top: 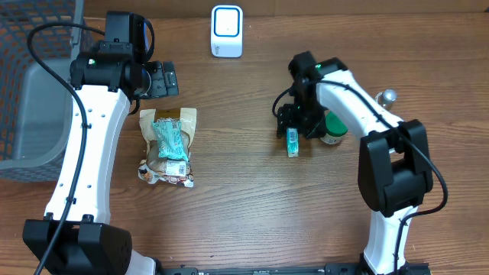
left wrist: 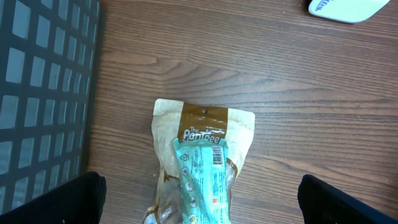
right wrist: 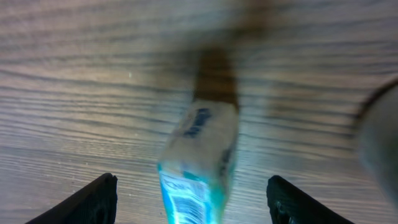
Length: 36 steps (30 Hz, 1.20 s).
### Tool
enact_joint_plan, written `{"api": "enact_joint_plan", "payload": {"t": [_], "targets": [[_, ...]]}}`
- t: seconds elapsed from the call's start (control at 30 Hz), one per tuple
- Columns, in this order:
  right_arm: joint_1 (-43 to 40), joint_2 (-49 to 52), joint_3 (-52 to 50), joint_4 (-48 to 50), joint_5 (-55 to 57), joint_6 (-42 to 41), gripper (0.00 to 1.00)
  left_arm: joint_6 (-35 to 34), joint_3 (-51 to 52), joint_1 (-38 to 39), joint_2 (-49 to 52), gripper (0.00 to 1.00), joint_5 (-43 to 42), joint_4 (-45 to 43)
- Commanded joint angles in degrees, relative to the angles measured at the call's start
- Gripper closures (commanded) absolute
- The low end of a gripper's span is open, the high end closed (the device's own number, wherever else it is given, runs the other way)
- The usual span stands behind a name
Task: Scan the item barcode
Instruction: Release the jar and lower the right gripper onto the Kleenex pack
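Right of centre the small teal cardboard box (top: 292, 142) sits loose between the spread fingers of the right gripper (right wrist: 191, 186), seemingly tilted in the blurred close view, so an off-centre squeeze could topple it; the left gripper (left wrist: 202, 193) hangs wide open.

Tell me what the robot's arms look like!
The left arm and right arm are white with chunky black joints and bases. A thin black cable loops along each. The left gripper and right gripper are black, with two fingers.
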<state>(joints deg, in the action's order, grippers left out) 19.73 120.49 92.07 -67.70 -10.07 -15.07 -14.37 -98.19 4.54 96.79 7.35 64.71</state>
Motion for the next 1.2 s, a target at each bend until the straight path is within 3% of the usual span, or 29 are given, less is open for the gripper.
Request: {"api": "enact_joint_plan", "payload": {"t": [0.0, 0.77, 1.1, 1.17], "targets": [[1.8, -0.9, -2.6, 2.6, 0.0, -0.4, 0.25, 1.1, -1.1, 0.4, -0.2, 0.00, 0.5, -0.2], [13.4, -0.9, -10.3, 22.6, -1.2, -8.8, 0.21, 1.1, -1.1, 0.4, -0.2, 0.00, 0.5, -0.2], [12.5, -6.9, -2.6, 13.0, -1.6, -8.3, 0.07, 1.1, -1.1, 0.4, -0.2, 0.00, 0.5, -0.2], [12.0, -9.7, -2.5, 13.0, -1.6, -7.0, 0.00, 1.1, -1.1, 0.4, -0.2, 0.00, 0.5, -0.2]]}}
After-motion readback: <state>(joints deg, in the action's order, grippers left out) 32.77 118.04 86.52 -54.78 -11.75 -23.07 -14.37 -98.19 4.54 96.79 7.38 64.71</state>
